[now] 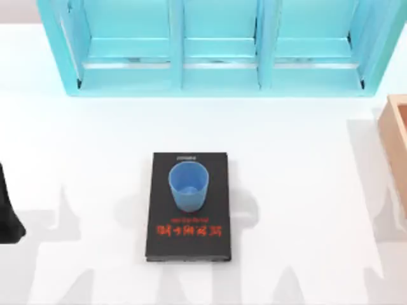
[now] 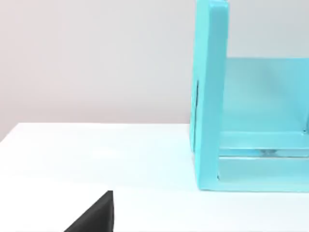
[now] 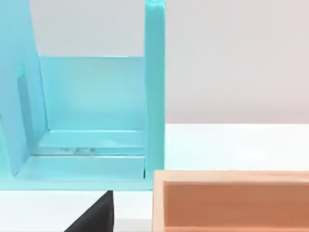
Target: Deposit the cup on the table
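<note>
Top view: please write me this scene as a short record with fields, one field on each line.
cup: blue, upright, open end up, standing on the book
book: black with red lettering, flat near the table's middle
table: white, cup not yet on it
shelf unit: turquoise, along the far edge
wooden box: at the right edge
left arm: dark part at the left edge, away from the cup

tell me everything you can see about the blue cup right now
The cup is a small, plain blue tumbler that looks like plastic, tapered, with no handle. It stands upright, its open mouth facing up, and appears empty. It sits on the cover of the black book, on the half away from the red lettering, so it is not yet on the white table. Only the book touches it; no end effector is near it.
</note>
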`<state>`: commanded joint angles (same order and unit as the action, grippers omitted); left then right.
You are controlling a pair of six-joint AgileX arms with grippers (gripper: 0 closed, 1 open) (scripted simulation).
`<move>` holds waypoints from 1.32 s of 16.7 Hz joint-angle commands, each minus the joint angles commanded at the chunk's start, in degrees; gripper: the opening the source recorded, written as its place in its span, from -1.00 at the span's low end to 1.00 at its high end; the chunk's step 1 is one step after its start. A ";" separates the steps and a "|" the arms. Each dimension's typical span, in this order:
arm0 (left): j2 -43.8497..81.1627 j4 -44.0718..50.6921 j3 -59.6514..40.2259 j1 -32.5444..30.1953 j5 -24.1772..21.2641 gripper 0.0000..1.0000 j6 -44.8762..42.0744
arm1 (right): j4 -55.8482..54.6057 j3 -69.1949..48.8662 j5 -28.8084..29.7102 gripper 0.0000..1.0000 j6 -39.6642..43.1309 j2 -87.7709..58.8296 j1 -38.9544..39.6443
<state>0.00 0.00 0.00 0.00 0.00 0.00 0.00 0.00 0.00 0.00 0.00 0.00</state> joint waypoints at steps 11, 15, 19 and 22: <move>0.00 0.00 0.00 0.00 0.00 1.00 0.00 | 20.30 -14.04 2.80 1.00 -8.22 -23.91 8.16; 0.00 0.00 0.00 0.00 0.00 1.00 0.00 | 33.18 -32.12 5.11 1.00 -15.10 -43.01 15.95; 0.00 0.00 0.00 0.00 0.00 1.00 0.00 | 44.12 -56.17 7.98 1.00 -22.92 -63.13 24.84; 0.00 0.00 0.00 0.00 0.00 1.00 0.00 | 51.46 -75.70 10.02 1.00 -29.19 -78.32 31.57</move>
<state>0.00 0.00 0.00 0.00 0.00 0.00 51.46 -75.70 10.02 -29.19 -78.32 31.57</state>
